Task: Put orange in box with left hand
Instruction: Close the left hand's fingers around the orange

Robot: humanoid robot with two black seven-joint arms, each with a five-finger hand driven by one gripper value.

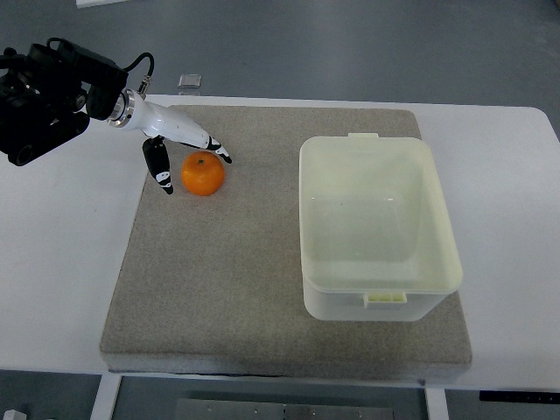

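From the top view, the left robot hand (179, 149) reaches in from the upper left, its fingers (160, 166) spread around the orange (203, 173) without clasping it. The orange sits on the grey mat (262, 289), near its upper-left corner. The pale yellow box (378, 229) stands uncovered on the mat's right side, well apart from the orange. The white counter (61, 262) carries the mat.

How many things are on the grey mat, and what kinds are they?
Oranges: 1, the orange, flanked by the left hand
Boxes: 1, the pale yellow plastic box, nothing in it
Total: 2
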